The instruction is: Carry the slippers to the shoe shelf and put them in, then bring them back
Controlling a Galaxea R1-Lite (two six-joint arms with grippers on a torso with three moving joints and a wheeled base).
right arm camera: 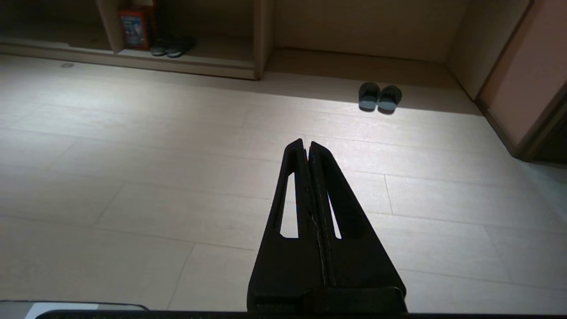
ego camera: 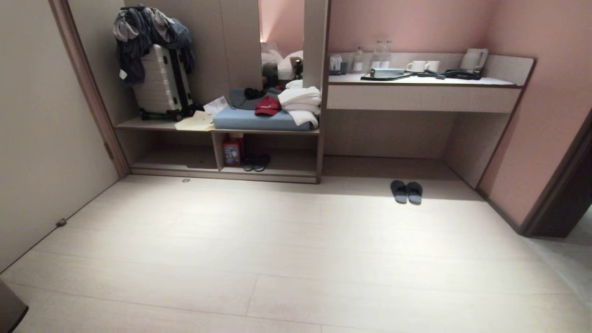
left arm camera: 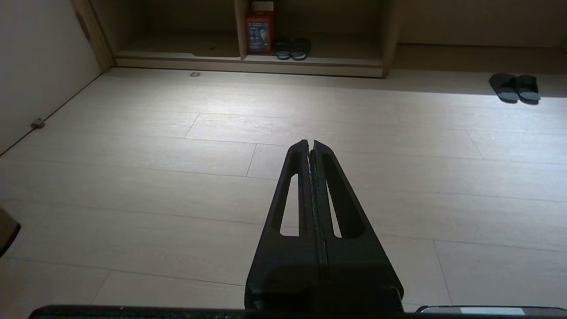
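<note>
The slippers (ego camera: pixel 406 191), a dark pair with grey-blue footbeds, lie side by side on the pale floor in front of the desk recess. They also show in the left wrist view (left arm camera: pixel 514 87) and the right wrist view (right arm camera: pixel 380 97). The shoe shelf (ego camera: pixel 289 170) is the low beige compartment to their left, right of an upright divider. Neither arm is in the head view. My left gripper (left arm camera: pixel 310 141) and my right gripper (right arm camera: pixel 306 141) hang shut and empty over bare floor, well short of the slippers.
A second dark pair of slides (ego camera: pixel 256 162) and a red box (ego camera: pixel 232 150) sit inside the shelf. Above it are a suitcase (ego camera: pixel 162 83) and folded clothes. A desk (ego camera: pixel 416 81) holds cups and bottles. A dark door frame (ego camera: pixel 555 185) stands at the right, a wall at the left.
</note>
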